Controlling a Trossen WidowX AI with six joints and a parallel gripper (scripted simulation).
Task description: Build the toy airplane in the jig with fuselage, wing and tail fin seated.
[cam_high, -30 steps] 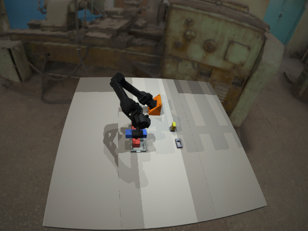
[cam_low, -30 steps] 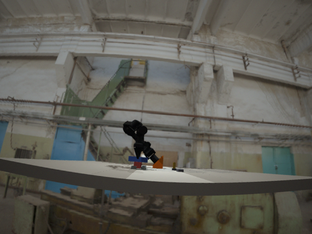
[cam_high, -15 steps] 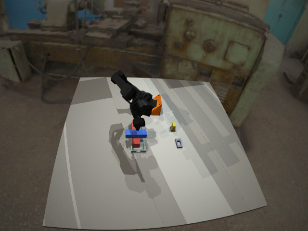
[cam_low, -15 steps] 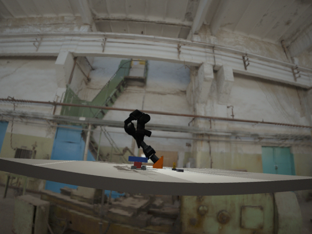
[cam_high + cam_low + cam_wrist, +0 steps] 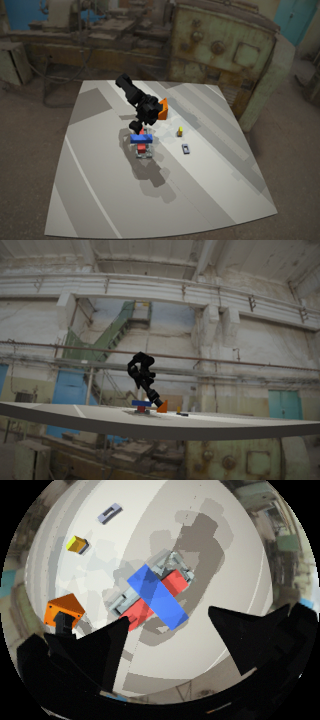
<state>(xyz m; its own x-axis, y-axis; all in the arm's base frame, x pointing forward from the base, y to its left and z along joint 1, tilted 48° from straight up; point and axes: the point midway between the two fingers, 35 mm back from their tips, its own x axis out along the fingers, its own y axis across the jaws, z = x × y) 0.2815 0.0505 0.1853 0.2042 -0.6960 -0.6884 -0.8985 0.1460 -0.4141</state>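
The red fuselage (image 5: 141, 148) (image 5: 141, 409) (image 5: 176, 583) lies in the grey jig (image 5: 144, 156) (image 5: 119, 603). Whether it is fully flat is too small to tell. The blue wing (image 5: 141, 138) (image 5: 141, 403) (image 5: 157, 597) lies crosswise on top of the fuselage and looks level in the exterior view; its tab is hidden. The yellow tail fin (image 5: 180, 130) (image 5: 178, 409) (image 5: 76, 544) stands upright in a small dark holder, away from the jig. My gripper (image 5: 170, 615) is open and empty, raised above the wing and fuselage, touching neither.
A grey block with a rectangular hole (image 5: 186, 152) (image 5: 184, 414) lies near the tail fin. The orange wedge-shaped mount (image 5: 163, 113) (image 5: 162, 408) (image 5: 65, 605) stands at the arm's base, behind the jig in the top view.
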